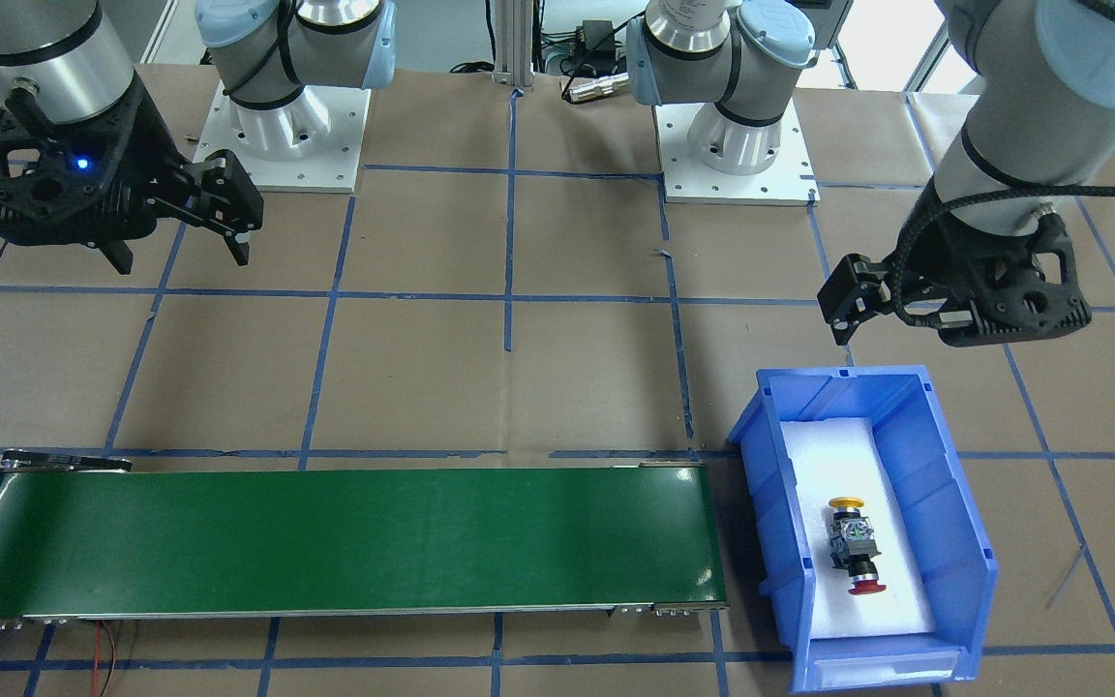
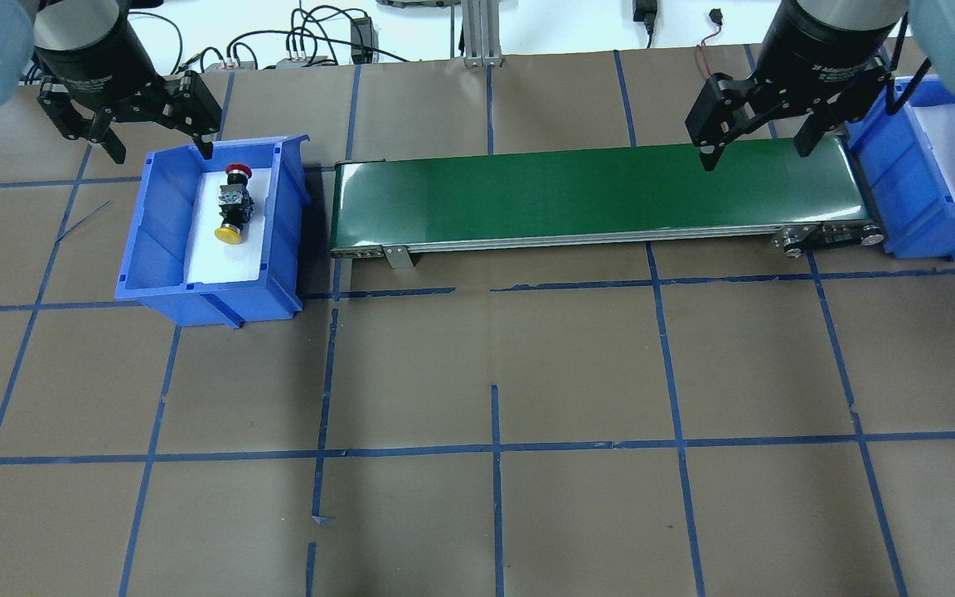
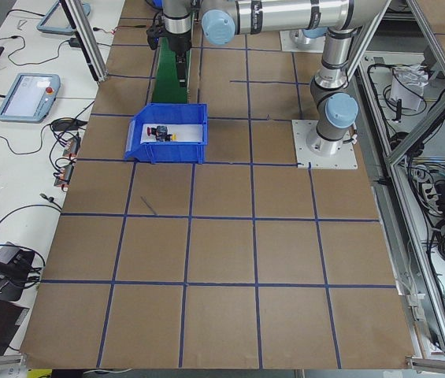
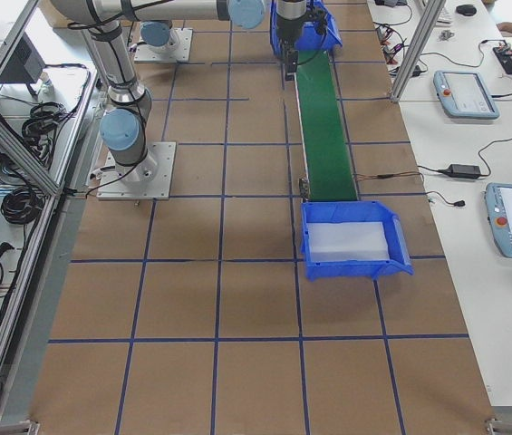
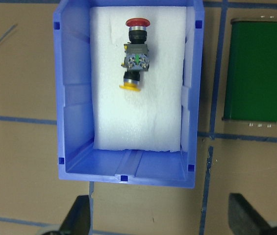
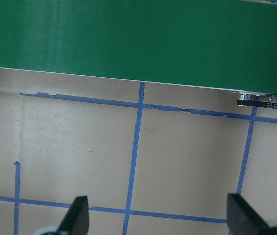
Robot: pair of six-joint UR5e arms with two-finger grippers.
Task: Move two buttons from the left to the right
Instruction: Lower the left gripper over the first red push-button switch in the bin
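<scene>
Red button (image 2: 237, 172) and yellow button (image 2: 230, 235) lie end to end in the left blue bin (image 2: 154, 240), apart from every wall. The left hand (image 2: 162, 153) hangs open and empty above that bin. The right hand (image 2: 753, 156), also open, hangs above the green conveyor belt (image 2: 569, 191) near its right end.

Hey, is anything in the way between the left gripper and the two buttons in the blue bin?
Nothing visible. The left gripper hangs open, raised near the bin. The bin has no lid, and the buttons lie uncovered on its white foam.
</scene>
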